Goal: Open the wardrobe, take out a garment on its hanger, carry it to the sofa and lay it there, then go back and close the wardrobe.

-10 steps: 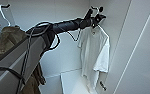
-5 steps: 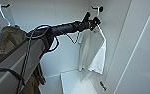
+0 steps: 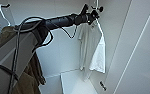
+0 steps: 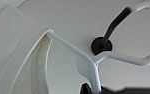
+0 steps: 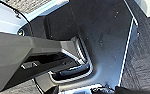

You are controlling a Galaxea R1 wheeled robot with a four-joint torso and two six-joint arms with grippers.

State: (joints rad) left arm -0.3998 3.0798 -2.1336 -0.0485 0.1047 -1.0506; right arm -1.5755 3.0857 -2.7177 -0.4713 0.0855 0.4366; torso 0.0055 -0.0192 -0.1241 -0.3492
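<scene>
- Up inside the wardrobe, the left gripper is clamped on the hanger neck.
- Its garment hangs straight below, hook beside the wall peg.
- Right gripper: cannot tell.

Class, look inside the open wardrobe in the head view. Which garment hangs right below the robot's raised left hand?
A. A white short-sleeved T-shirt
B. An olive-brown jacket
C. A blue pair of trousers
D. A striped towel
A: the left hand reaches up at the hanger, and the white T-shirt hangs right below it; the olive-brown jacket hangs far to the side.
</scene>
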